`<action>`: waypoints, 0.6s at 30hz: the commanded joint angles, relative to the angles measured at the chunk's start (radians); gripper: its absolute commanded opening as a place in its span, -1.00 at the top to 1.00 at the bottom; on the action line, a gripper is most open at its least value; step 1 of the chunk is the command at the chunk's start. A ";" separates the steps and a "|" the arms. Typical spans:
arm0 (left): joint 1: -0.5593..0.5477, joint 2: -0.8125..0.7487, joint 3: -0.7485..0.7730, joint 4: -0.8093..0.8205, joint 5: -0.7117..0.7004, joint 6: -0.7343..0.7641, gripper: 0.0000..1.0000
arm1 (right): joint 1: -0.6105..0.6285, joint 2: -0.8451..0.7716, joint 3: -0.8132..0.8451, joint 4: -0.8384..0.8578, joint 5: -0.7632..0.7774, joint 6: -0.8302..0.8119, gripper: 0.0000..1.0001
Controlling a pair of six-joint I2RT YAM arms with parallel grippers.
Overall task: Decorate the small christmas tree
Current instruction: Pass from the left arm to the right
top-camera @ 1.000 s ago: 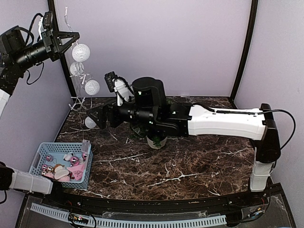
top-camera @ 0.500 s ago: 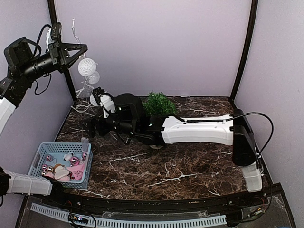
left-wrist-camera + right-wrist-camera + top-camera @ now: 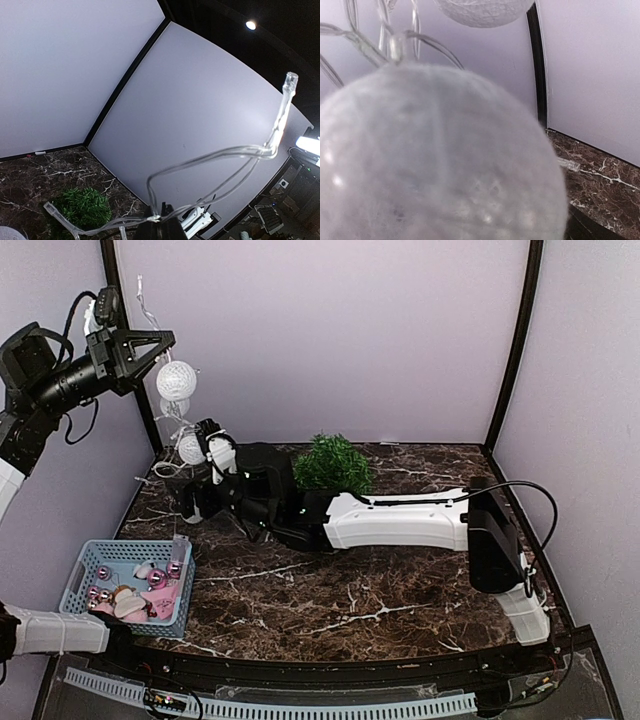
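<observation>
The small christmas tree stands at the back centre, its pot hidden behind my right arm; the left wrist view shows it low at left. My left gripper is raised at upper left, shut on the clear wire of a light string with white mesh balls. The string hangs down to the table's back left corner. My right gripper reaches there, by the lowest hanging ball. One ball fills the right wrist view and hides the fingers; nothing shows as gripped.
A blue basket with pink ornaments sits at the near left. The right arm lies across the middle of the marble table. Black frame posts stand at the back corners, with purple walls behind them.
The right arm swung left off the tree, uncovering it, and its gripper reached the hanging balls at back left. The left gripper stayed high with the string, shifting only slightly.
</observation>
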State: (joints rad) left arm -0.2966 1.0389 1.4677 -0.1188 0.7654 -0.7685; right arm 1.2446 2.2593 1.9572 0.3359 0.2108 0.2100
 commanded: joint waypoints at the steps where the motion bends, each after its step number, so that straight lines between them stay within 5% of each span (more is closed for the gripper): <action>1: -0.004 -0.022 -0.005 0.058 0.037 -0.027 1.00 | 0.003 0.014 0.019 0.135 -0.063 -0.047 -0.97; 10: -0.004 -0.026 -0.041 0.108 0.104 -0.061 1.00 | 0.003 0.097 0.112 0.222 -0.125 -0.075 -0.94; 14: -0.005 -0.036 -0.050 0.106 0.105 -0.060 1.00 | 0.003 0.144 0.222 0.146 -0.186 -0.077 -0.51; 18: -0.004 -0.052 -0.060 0.082 0.094 -0.041 1.00 | 0.006 0.115 0.231 0.109 -0.207 -0.074 0.49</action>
State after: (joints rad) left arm -0.2970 1.0271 1.4174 -0.0711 0.8463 -0.8200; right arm 1.2446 2.4035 2.1498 0.4530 0.0483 0.1383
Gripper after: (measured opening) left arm 0.004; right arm 0.467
